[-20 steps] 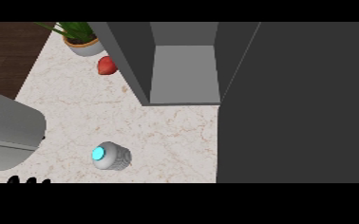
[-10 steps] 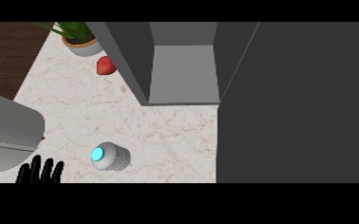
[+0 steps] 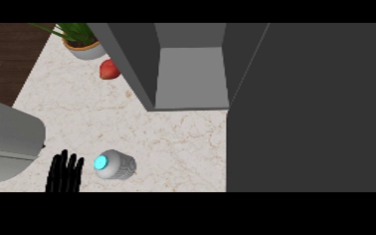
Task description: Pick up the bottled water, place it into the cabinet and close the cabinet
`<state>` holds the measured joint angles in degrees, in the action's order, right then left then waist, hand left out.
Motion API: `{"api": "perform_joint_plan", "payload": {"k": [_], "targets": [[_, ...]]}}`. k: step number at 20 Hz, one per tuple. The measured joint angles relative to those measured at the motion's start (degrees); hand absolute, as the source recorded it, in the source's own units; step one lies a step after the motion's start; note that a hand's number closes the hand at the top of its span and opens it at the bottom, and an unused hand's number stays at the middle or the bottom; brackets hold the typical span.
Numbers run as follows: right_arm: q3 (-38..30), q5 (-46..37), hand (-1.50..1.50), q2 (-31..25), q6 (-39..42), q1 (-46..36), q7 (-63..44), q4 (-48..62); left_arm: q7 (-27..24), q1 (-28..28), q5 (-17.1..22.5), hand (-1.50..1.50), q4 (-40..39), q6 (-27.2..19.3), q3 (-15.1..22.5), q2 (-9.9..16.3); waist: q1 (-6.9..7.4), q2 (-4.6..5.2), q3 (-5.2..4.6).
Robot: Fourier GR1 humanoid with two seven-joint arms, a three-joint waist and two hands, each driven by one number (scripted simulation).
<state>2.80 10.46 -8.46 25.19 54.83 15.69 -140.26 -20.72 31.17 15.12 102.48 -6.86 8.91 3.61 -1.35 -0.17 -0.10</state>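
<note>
Bottled water (image 3: 114, 165), left robot hand (image 3: 64, 173) beside, fingers straight

left hand (image 3: 64, 173): only fingers show, palm cut off by lower edge. potted plant (image 3: 79, 42) clipped at top. Grey body (image 3: 16, 139) at left cropped. Red object (image 3: 109, 69) partly behind cabinet (image 3: 140, 69) wall, can't identify.

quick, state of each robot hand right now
Left robot hand: open, fingers straight, holding nothing, beside the clear bottled water with the blue cap.
Right robot hand: not in view.
</note>
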Motion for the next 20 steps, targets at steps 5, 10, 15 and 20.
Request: {"api": "perform_joint_plan", "payload": {"k": [5,10,15,20], "targets": [[-0.8,0.0,-1.5,0.0,1.1,2.2,2.0,0.1,-2.9,-5.8,0.5,-1.5,-9.0,0.9,-2.0,-1.2,0.23,0.07,0.01],[-2.2,0.0,-1.5,0.2,2.7,4.7,4.9,0.3,-7.2,-11.1,1.3,-1.5,-18.8,2.5,-4.8,-1.8,0.28,0.09,0.01],[-3.4,0.2,-1.5,0.1,4.2,7.1,7.0,0.3,-12.3,-15.9,0.9,-1.5,-28.6,3.0,-7.1,-2.6,0.25,0.14,0.0],[-4.8,0.3,-1.5,0.2,5.4,9.1,8.9,0.3,-16.1,-19.5,1.3,-1.5,-36.4,4.0,-9.9,-2.3,0.33,0.15,0.0]]}}
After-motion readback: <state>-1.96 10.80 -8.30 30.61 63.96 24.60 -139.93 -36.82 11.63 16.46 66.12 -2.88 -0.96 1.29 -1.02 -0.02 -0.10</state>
